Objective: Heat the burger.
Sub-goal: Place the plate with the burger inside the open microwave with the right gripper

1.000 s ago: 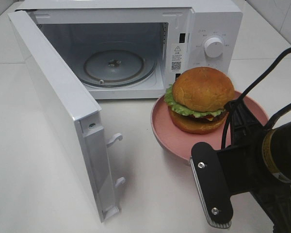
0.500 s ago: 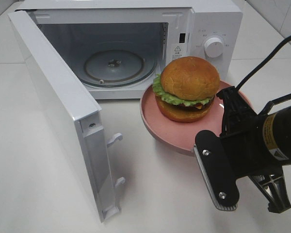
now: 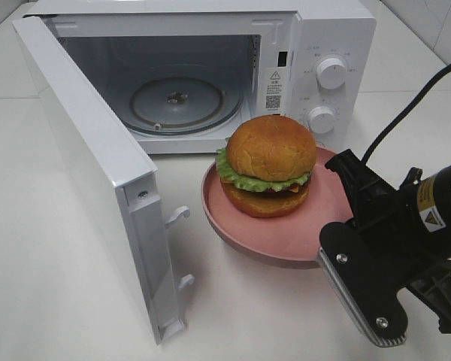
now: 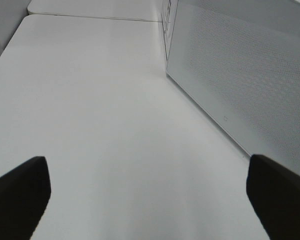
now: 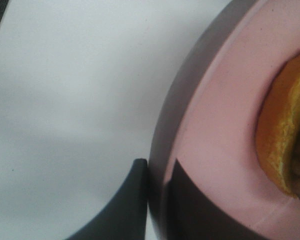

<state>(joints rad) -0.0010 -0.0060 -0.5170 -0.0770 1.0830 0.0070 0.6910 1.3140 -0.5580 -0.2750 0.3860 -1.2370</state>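
- Step in hand, as I judge it: carrying the burger [image 3: 269,165] to the microwave [image 3: 327,34]. It is not inside yet.
- My right end effector [image 5: 156,200] is clenched on the rim of the pink plate [image 3: 229,226], one finger under the rim and one on top.
- From the shadow beneath it, the plate seems to be lifted clear of the bench [image 3: 45,286].
- The burger sits about mid-plate, outside the oven, just in front of the right end of the open cavity and below the control knobs [image 3: 331,72].
- The door [image 3: 90,165] stands swung wide on the left, and the glass turntable [image 3: 184,101] is bare.
- My left end effector [image 4: 150,200] is released and holds nothing, hanging over bare bench.
- Next, I think, the plate goes left and forward through the opening. It must stay level, clear the cavity's front lip and settle on the turntable before I let go.
- The burger stands roughly upright, top bun up, with its stack axis near vertical. Being round, it has no long axis across the plate and no facing.
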